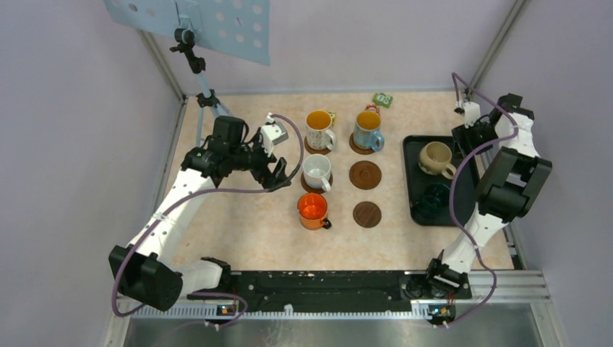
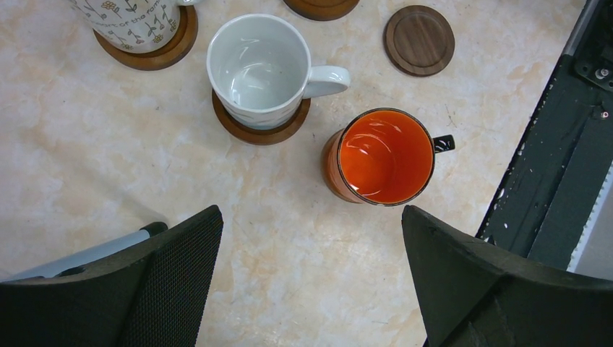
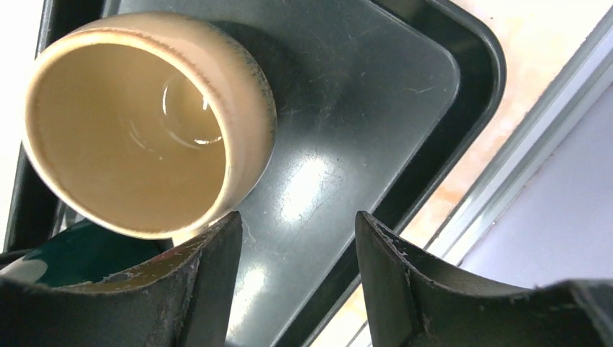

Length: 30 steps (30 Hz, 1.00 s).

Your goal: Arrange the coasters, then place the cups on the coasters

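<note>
Four cups stand in two columns: a white patterned mug (image 1: 319, 129), a light blue mug (image 1: 368, 131) and a plain white mug (image 1: 316, 171) (image 2: 258, 70) each sit on a brown coaster (image 2: 260, 130). The orange mug (image 1: 313, 210) (image 2: 382, 156) shows no coaster beneath it. Two coasters lie bare (image 1: 365, 175) (image 1: 367, 214). My left gripper (image 1: 278, 172) (image 2: 311, 217) hangs wide open, left of the white and orange mugs, holding nothing. The beige mug (image 1: 436, 157) (image 3: 144, 123) and dark green mug (image 1: 436, 196) (image 3: 65, 253) sit in the black tray (image 1: 413, 144). My right gripper (image 1: 465, 136) (image 3: 296, 220) is open over the tray, its left finger beside the beige mug's rim.
A small green packet (image 1: 382, 100) lies at the table's far edge. A tripod stand (image 1: 196, 69) with a perforated panel rises at the back left. Metal frame rails border the table, and the black base rail (image 1: 325, 282) runs along the near edge.
</note>
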### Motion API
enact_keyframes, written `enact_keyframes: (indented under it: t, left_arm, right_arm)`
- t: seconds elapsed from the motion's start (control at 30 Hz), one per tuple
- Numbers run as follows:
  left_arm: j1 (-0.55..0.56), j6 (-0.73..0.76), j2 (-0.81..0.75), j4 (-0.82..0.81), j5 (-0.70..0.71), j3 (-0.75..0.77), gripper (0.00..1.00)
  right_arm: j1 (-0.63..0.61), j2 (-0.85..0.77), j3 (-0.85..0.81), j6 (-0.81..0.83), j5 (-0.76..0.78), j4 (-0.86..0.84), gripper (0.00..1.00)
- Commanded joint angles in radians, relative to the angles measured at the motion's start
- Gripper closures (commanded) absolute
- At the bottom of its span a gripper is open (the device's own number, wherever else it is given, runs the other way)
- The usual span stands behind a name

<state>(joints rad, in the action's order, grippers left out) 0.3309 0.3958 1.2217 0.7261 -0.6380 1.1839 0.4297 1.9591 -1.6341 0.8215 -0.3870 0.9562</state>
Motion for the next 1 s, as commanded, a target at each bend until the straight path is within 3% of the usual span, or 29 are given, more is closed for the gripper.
enact_keyframes:
  t: [0.0,0.23,0.43,0.8,0.97]
  left_arm:
    - [-0.001,0.012,0.004,-0.028,-0.009,0.018,0.01]
    - [-0.001,0.012,0.002,-0.031,-0.018,0.009,0.01]
    - [-0.001,0.011,-0.018,-0.031,-0.005,0.013,0.01]
    - [-0.001,-0.002,-0.026,-0.031,0.000,0.012,0.01]
    - [-0.001,-0.006,-0.022,-0.034,0.000,0.009,0.01]
  right_arm:
    - [0.001,-0.058,-0.046,0.019,-0.045,0.047,0.41]
    - [0.001,-0.174,0.054,0.123,-0.135,0.168,0.31]
    - [-0.001,-0.129,0.060,0.145,-0.144,0.200,0.23]
    - [-0.056,-0.110,0.189,0.105,-0.066,0.011,0.23]
    - [-0.065,-0.082,0.220,0.084,-0.063,-0.042,0.28]
